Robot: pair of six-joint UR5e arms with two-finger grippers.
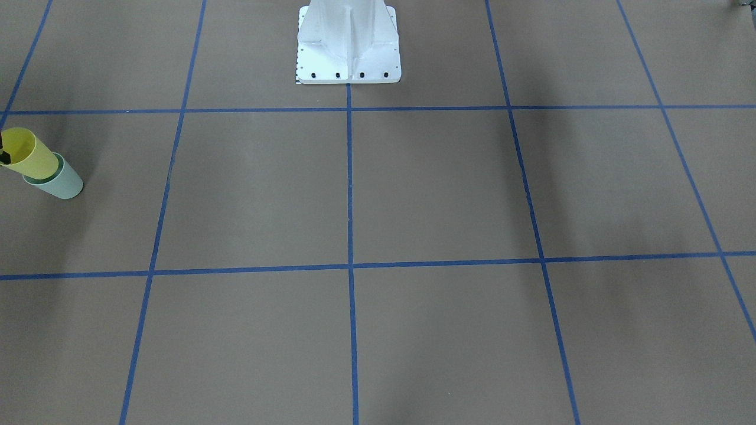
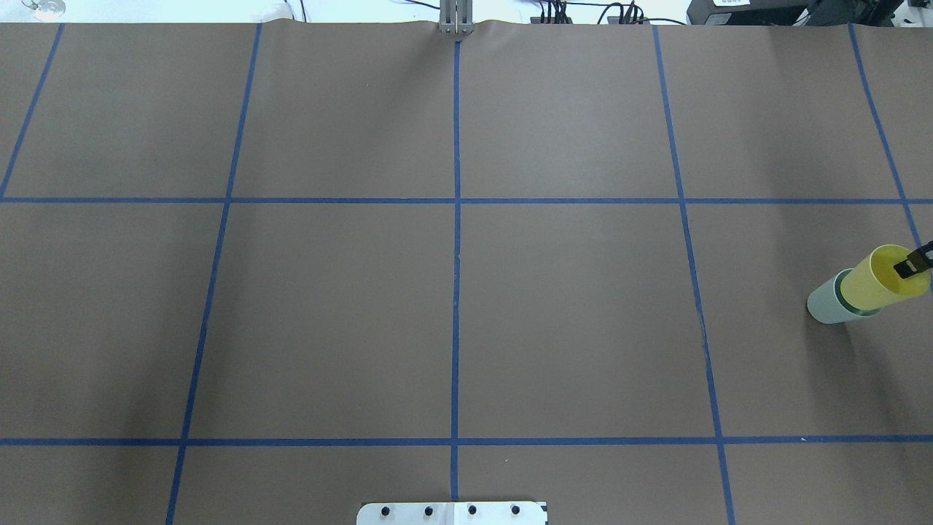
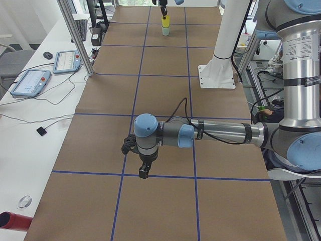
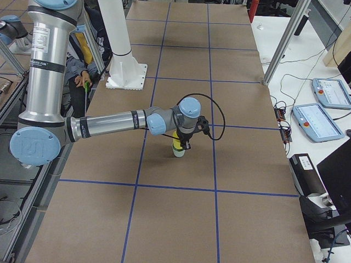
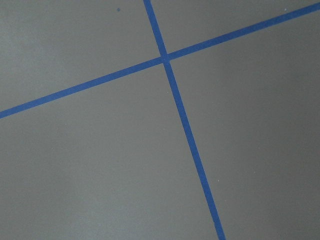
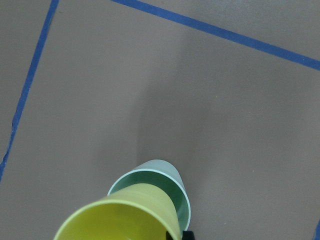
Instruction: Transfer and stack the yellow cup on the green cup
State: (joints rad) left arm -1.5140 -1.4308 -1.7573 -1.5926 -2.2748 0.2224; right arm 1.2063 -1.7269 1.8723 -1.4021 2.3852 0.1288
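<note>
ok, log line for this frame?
stage: stacking | yellow cup: base in green cup | right pincer: shut on yellow cup rim, one finger inside | left pincer: far off, over table, state unclear

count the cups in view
3. The yellow cup is on the robot's far right, its base down in the mouth of the green cup, which stands under it. A red cup lies at the lower left edge of the left view.

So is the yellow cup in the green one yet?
Partly: the base of the yellow cup sits inside the green cup; most sticks out.
</note>
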